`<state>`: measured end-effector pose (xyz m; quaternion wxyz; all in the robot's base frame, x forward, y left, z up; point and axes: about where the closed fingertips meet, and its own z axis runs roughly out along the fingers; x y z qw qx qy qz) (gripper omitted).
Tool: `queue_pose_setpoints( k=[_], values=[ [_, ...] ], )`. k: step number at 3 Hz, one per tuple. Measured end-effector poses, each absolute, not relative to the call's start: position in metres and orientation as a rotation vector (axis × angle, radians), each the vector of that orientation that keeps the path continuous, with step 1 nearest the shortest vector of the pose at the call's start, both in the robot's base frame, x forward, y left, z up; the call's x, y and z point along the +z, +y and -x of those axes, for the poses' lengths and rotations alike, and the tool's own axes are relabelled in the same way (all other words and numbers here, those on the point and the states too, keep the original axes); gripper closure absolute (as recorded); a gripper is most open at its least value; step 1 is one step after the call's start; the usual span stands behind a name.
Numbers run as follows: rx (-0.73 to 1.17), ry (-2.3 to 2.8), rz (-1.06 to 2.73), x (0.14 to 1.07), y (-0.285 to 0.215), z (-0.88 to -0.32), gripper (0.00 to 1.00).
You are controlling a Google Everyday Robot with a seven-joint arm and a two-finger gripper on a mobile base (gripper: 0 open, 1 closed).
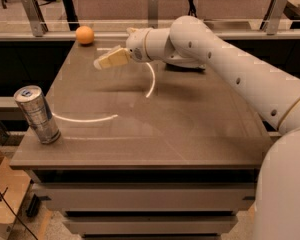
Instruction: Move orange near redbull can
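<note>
The orange (pixel 84 35) sits at the far left corner of the brown table (pixel 180 129). The redbull can (pixel 37 115), silver-grey with a pull-tab top, stands upright near the table's front left edge, far from the orange. My gripper (pixel 101 63) hangs above the table's far left part, a short way right of and in front of the orange, pointing left and apart from it. It holds nothing that I can see. My white arm (pixel 215 54) reaches in from the right.
A dark flat object (pixel 186 67) lies on the table behind my arm. A rail with metal posts (pixel 152 9) runs along the far edge. A cardboard box (pixel 2 194) stands on the floor at lower left.
</note>
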<state>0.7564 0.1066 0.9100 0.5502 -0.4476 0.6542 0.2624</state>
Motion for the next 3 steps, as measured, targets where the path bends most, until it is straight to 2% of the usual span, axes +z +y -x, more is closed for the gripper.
queue_pose_setpoints(
  k=[1, 3],
  values=[
    [0.619, 1.475, 0.928, 0.899, 0.16, -0.8101, 0.0],
    [0.579, 1.523, 0.917, 0.8973, 0.1656, -0.8101, 0.0]
  ],
)
